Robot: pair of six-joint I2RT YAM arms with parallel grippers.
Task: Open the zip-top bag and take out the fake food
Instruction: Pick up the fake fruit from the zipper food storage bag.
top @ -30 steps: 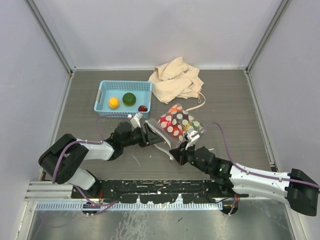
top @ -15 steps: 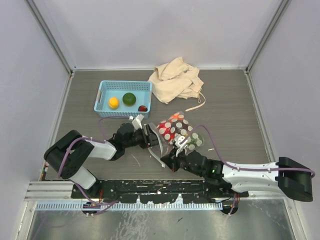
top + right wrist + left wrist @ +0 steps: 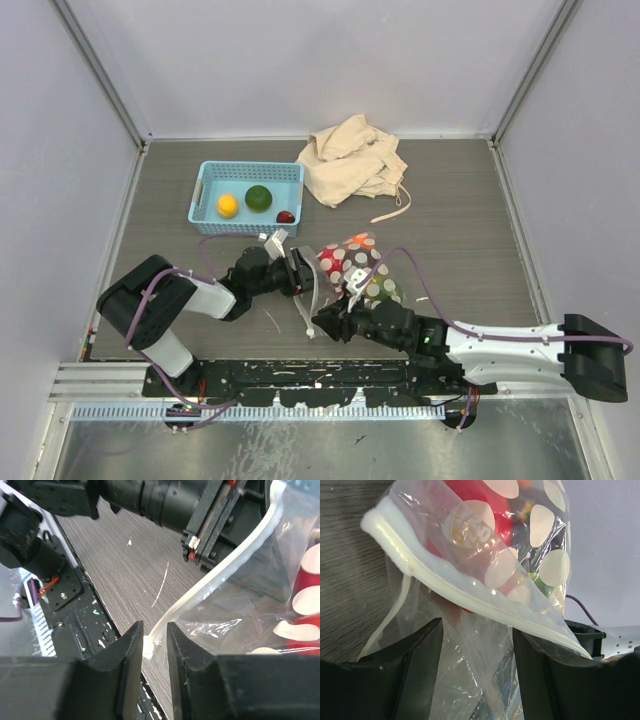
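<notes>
A clear zip-top bag (image 3: pixel 352 262) printed with white dots is lifted at its mouth, with the white zip strip (image 3: pixel 470 599) parted. Red fake food (image 3: pixel 465 510) is seen inside. A yellow piece (image 3: pixel 228 205), a green piece (image 3: pixel 259 197) and a maroon piece (image 3: pixel 286 216) are laid in a blue basket (image 3: pixel 247 166).

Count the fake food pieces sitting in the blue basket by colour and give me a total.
Yellow fruit: 1
Green fruit: 1
Dark red fruit: 1
Total in the blue basket: 3
</notes>
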